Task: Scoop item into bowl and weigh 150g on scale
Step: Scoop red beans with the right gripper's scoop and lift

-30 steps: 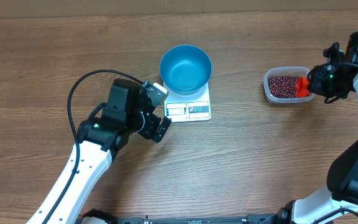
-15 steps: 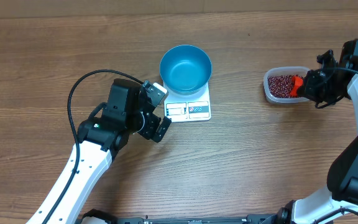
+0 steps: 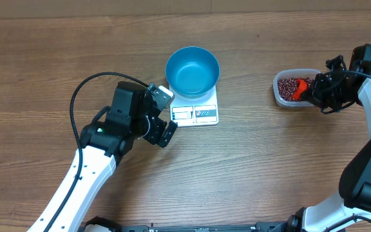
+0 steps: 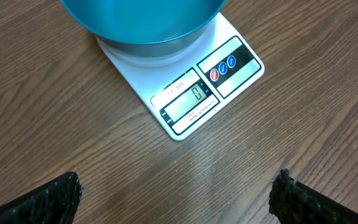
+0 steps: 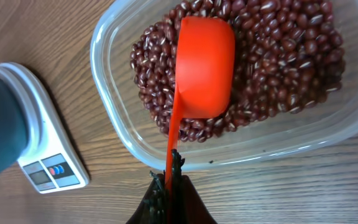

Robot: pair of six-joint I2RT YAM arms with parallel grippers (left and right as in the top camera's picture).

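Right wrist: right gripper's [image 5: 169, 180] jaws pinch the orange scoop [image 5: 205, 68], cup down in the tub's [image 5: 114, 106] beans [image 5: 278, 56] to load up, well apart from the scale [image 3: 195, 114]. Bowl's [image 3: 192, 69] on the scale; left gripper [image 3: 166, 116] waits beside it, jaws apart.

The bowl [image 3: 192, 69] stands on the far half of the scale [image 3: 195, 113], near the middle of the table [image 3: 269, 167], with the scale's display on its near edge. The left gripper [image 3: 167, 115] sits just left of the scale. Well to the right, the tub [image 5: 104, 93] holds the beans [image 5: 278, 56]; the scoop [image 5: 205, 68] lies on them, its handle crossing the tub's rim to the right gripper [image 5: 170, 177]
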